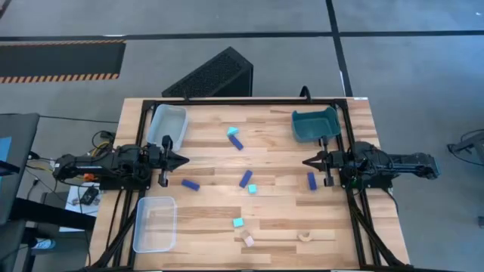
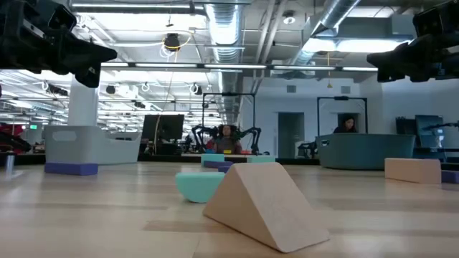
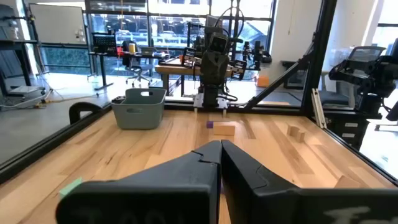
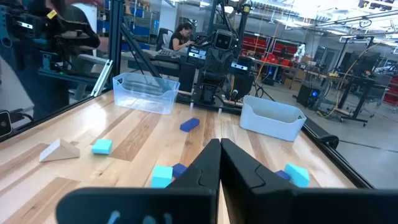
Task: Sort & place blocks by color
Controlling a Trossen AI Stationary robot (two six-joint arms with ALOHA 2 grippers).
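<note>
Dark blue bars lie flat on the table (image 1: pixel 190 184) (image 1: pixel 246 179) (image 1: pixel 311 180) (image 1: pixel 237 143). Light cyan cubes (image 1: pixel 233 132) (image 1: pixel 252 189) (image 1: pixel 238 223) and two tan pieces (image 1: pixel 248 240) (image 1: pixel 305 236) lie among them. In the low view the tan wedge (image 2: pixel 265 204) lies nearest. My left gripper (image 1: pixel 184 159) is shut and empty above the table's left side, pointing right; its wrist view shows the fingers closed (image 3: pixel 220 146). My right gripper (image 1: pixel 306 161) is shut and empty above the right side, pointing left; its fingers also show closed (image 4: pixel 219 144).
A grey bin (image 1: pixel 167 125) stands at the far left, a clear bin (image 1: pixel 155 224) at the near left and a teal bin (image 1: pixel 314 125) at the far right. A black frame (image 1: pixel 249 103) borders the table's far edge. Room beyond holds other robots and people.
</note>
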